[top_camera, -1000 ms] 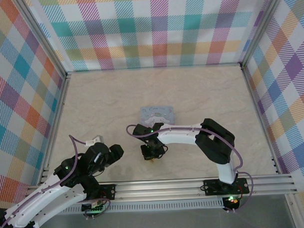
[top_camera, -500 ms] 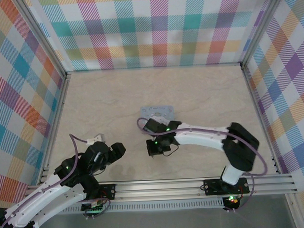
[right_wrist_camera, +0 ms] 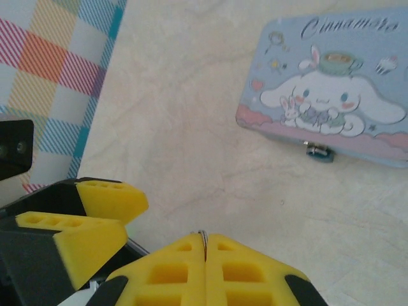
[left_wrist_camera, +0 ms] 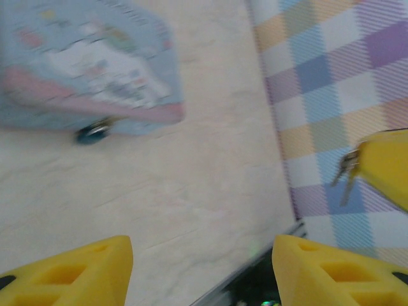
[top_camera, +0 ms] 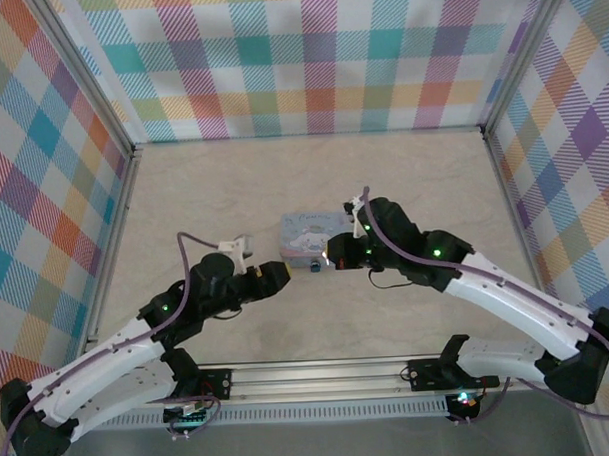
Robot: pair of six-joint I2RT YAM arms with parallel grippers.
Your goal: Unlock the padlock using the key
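Pale marbled tabletop [top_camera: 413, 184] enclosed by checked cloth walls [top_camera: 309, 68]. A light-blue cartoon tin [top_camera: 315, 233] lies flat near the middle. The small blue padlock [top_camera: 315, 267] hangs at the tin's near edge, on the clasp.

Top view: the padlock lies between the two grippers. The left gripper [top_camera: 274, 277] is near it on the left and the right gripper [top_camera: 333, 257] just beside it on the right.

Left wrist view: the left gripper [left_wrist_camera: 203, 255] has its yellow fingers [left_wrist_camera: 76, 268] spread apart, with nothing between them. The padlock [left_wrist_camera: 94, 131] sits ahead and to the left, well clear of them. The key [left_wrist_camera: 346, 175] dangles from the other arm's yellow finger at the right edge.

Right wrist view: the right gripper [right_wrist_camera: 205, 255] is pressed together on the key [right_wrist_camera: 204, 241], of which a thin metal sliver shows. The padlock [right_wrist_camera: 319, 152] lies ahead and to the right, apart from the fingertips.
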